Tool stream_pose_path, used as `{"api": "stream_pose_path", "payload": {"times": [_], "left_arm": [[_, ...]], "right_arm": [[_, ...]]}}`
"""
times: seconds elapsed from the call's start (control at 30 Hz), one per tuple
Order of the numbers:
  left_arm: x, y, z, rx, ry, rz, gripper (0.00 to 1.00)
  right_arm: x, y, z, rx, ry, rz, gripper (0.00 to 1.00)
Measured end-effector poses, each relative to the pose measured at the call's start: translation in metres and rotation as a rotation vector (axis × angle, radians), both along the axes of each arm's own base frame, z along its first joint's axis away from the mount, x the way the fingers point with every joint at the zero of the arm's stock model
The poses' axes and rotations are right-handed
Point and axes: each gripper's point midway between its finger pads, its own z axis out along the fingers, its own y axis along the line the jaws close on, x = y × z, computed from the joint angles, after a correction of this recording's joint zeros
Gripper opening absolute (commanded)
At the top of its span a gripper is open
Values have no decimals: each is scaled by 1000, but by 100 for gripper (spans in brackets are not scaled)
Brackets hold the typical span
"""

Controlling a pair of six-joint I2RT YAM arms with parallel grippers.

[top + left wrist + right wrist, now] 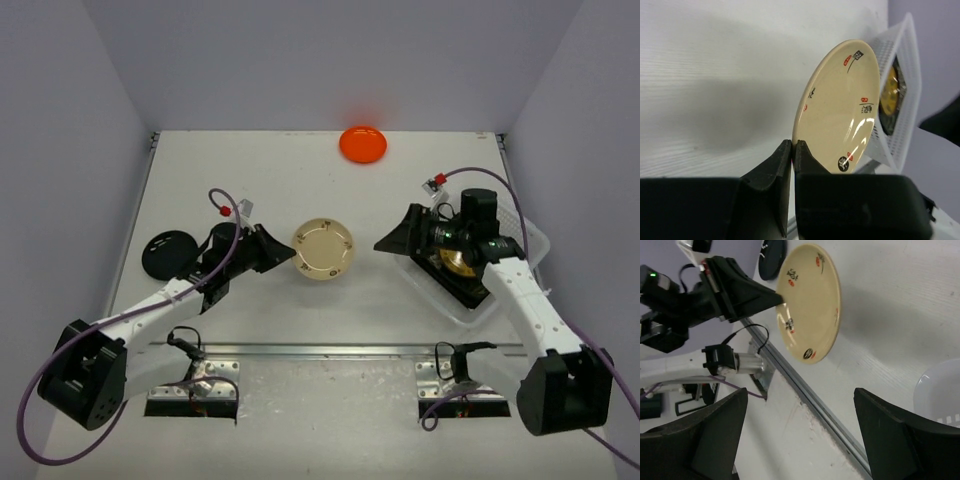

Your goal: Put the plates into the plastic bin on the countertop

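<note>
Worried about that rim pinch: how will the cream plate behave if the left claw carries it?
The cream plate looks rigid and glossy with glare, so it likely won't flex but might slip. The left claw pinches only its rim, so it may pivot.

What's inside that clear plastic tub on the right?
The plastic bin holds a dark-rimmed plate with an amber centre. The right arm covers much of it, so whether more plates lie underneath cannot be seen.

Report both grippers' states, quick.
Left gripper: shut on the rim of the cream plate.
Right gripper: open, holding nothing.
</note>
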Motion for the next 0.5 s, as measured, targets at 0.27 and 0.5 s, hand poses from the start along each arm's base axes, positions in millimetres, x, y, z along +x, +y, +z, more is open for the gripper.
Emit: {"api": "stream_pose_path", "payload": {"times": [0.27, 0.5], "left_arm": [[-28, -49, 60, -104, -92, -222, 0], [-28, -47, 58, -80, -69, -212, 100]], "right_arm": [[9, 26, -42, -114, 99, 84, 13], [11, 32, -45, -137, 88, 79, 0]]}}
